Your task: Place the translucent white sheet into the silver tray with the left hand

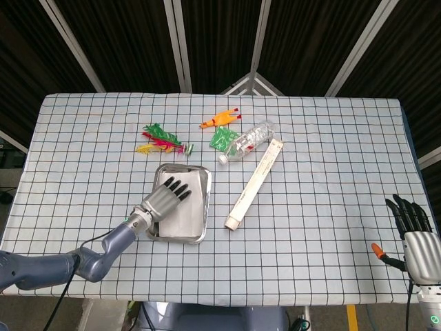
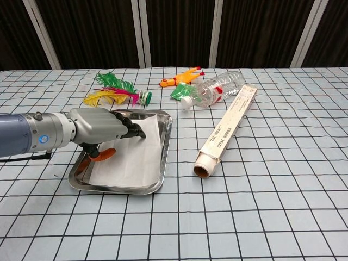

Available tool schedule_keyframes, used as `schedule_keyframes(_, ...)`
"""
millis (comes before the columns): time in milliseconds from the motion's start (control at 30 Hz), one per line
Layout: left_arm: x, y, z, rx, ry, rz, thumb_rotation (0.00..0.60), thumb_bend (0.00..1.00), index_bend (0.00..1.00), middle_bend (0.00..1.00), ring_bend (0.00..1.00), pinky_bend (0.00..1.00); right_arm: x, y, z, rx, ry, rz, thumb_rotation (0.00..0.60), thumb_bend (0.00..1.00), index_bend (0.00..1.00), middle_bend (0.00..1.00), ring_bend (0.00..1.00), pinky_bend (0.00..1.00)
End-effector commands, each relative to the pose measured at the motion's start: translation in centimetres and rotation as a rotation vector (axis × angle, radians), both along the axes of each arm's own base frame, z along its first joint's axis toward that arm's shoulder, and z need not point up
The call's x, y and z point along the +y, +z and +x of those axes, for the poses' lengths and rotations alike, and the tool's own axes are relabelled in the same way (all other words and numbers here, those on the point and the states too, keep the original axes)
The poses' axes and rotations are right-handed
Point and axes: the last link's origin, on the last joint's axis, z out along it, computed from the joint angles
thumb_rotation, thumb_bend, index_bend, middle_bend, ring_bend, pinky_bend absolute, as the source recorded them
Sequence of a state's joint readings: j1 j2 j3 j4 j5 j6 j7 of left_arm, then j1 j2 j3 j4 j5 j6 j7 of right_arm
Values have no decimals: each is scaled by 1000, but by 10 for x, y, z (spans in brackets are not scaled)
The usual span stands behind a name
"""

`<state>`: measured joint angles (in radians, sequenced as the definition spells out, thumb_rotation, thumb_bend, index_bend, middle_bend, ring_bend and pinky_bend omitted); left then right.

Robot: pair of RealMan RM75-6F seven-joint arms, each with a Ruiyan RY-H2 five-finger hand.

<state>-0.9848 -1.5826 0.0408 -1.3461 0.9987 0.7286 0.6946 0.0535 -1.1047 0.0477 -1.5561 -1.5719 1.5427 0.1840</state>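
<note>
1. Tabletop (image 1: 324,158): pale blue, black grid.
2. Tray (image 2: 163,163): silver; sheet (image 2: 130,160): translucent white.
3. Left hand (image 2: 100,128): grey, black fingers, orange thumb tip.
4. Feathers (image 2: 114,89): green, yellow, pink.
5. Rubber chicken (image 2: 182,76): orange-yellow.

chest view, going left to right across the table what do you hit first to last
Left hand over the translucent white sheet in the silver tray → clear plastic bottle with red label → long cream cardboard box with a roll inside. The feather shuttlecock, green packet and rubber chicken overlap these across the width, so they are left out.
</note>
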Motion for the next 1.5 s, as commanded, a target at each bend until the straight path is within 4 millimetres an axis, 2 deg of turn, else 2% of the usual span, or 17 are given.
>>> schedule_keyframes(33, 0, 0, -1, 25, -36, 1, 600, 657, 0, 0, 0, 0, 0, 0, 0, -2, -1, 0, 600, 289, 0, 0, 0, 41)
schedule_keyframes(433, 1, 1, 2, 37, -127, 10, 600, 657, 0, 0, 0, 0, 0, 0, 0, -14, -7, 6, 600, 289, 0, 0, 0, 40)
schedule_keyframes(967, 6, 7, -1, 12, -107, 40, 600, 658, 0, 0, 0, 0, 0, -1, 1, -13, -6, 6, 600, 290, 0, 0, 0, 41)
schedule_keyframes(1200, -9, 14, 7, -108, -66, 11, 600, 653, 0, 0, 0, 0, -1, 0, -1, -9, -10, 4, 600, 290, 0, 0, 0, 40)
schedule_keyframes(1267, -17, 16, 8, -131, -61, -11, 600, 617, 0, 0, 0, 0, -1, 0, -1, -8, -11, 3, 600, 290, 0, 0, 0, 41)
schedule_keyframes(1433, -33, 31, 6, -202, -41, -3, 600, 290, 0, 0, 0, 0, -1, 1, -2, -3, -16, 0, 600, 290, 0, 0, 0, 41)
schedule_keyframes(1500, -42, 42, -2, -243, -5, 32, 600, 245, 0, 0, 0, 0, -1, 0, -3, 1, -20, 2, 600, 290, 0, 0, 0, 41)
